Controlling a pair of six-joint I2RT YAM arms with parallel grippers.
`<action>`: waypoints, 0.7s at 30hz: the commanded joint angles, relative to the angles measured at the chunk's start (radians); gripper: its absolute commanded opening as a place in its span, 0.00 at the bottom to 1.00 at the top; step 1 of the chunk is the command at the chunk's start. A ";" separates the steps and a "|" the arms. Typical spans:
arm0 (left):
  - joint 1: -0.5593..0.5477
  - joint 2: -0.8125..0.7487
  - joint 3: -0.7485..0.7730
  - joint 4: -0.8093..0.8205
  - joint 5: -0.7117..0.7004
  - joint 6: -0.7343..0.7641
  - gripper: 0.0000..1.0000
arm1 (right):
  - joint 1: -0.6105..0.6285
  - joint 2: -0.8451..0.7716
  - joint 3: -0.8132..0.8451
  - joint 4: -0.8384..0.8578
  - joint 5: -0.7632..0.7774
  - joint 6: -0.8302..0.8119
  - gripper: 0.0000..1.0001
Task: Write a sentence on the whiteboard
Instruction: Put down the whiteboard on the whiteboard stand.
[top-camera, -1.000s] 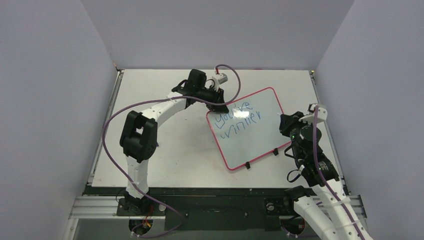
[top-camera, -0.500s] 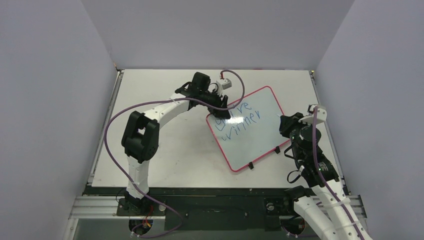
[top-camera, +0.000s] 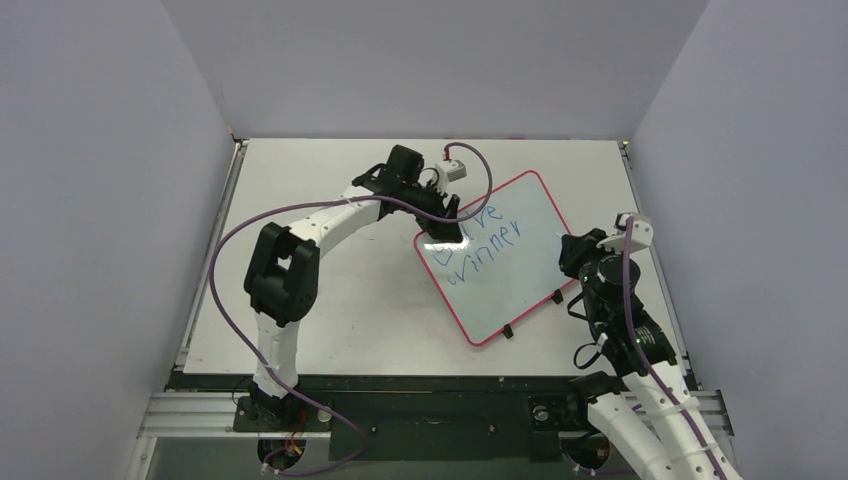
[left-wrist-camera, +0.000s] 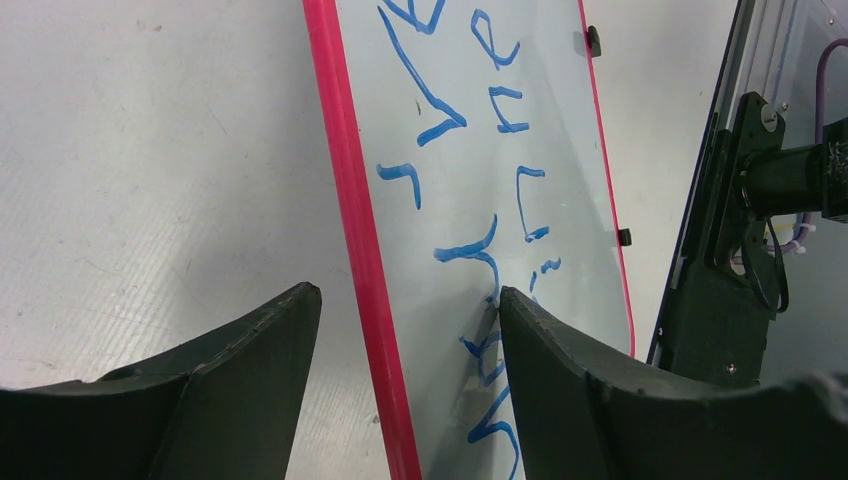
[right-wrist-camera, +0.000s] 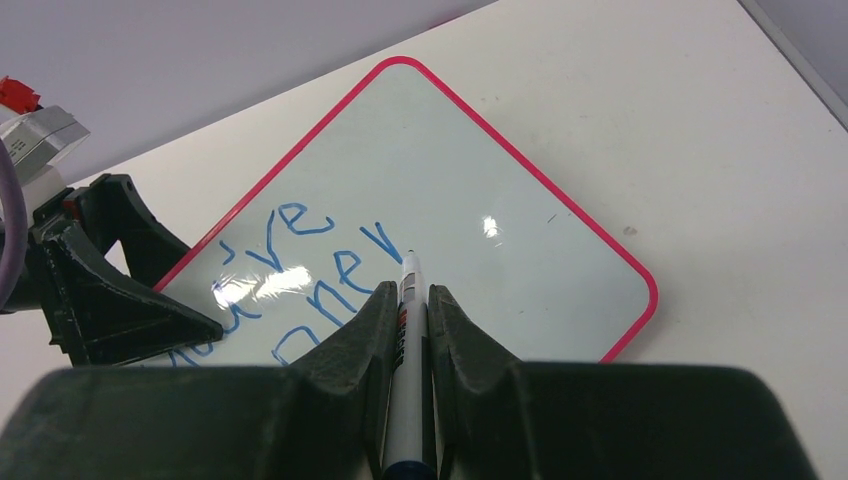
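From above, the whiteboard (top-camera: 525, 275) is lying tilted on the desk (top-camera: 330, 290), right of centre, between the two arms. The sentence (top-camera: 480, 243) is running in blue across its far-left part. The left claw (top-camera: 441, 229) is hanging over the board's left corner, and the right claw (top-camera: 572, 256) is sitting at the board's right edge.

The left wrist camera is showing the left claw (left-wrist-camera: 408, 300) with its fingers standing wide apart and gripping nothing. The board's red frame (left-wrist-camera: 345, 180) is running between them, so one finger is over the bare desk (left-wrist-camera: 150, 150) and the other is over the whiteboard (left-wrist-camera: 565, 130), above the blue strokes of the sentence (left-wrist-camera: 432, 118). Two small black feet (left-wrist-camera: 594, 40) are showing on the far frame.

The right wrist camera is showing the right claw (right-wrist-camera: 408, 295) clamped on a pen (right-wrist-camera: 410, 275). The pen's tip is pointing at the whiteboard (right-wrist-camera: 480, 160), just beside the last letter of the sentence (right-wrist-camera: 300, 222). Whether the tip is touching the surface cannot be told. The left claw (right-wrist-camera: 120, 290) is showing at the board's left corner.
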 joint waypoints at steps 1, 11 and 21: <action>-0.012 0.004 0.058 -0.047 -0.012 0.029 0.63 | -0.007 -0.025 -0.008 0.013 0.030 0.017 0.00; -0.012 0.028 0.121 -0.079 -0.013 0.020 0.64 | -0.006 -0.064 -0.015 -0.012 0.032 0.012 0.00; -0.006 0.036 0.183 -0.119 -0.051 0.012 0.64 | -0.005 -0.072 -0.008 -0.017 0.027 0.008 0.00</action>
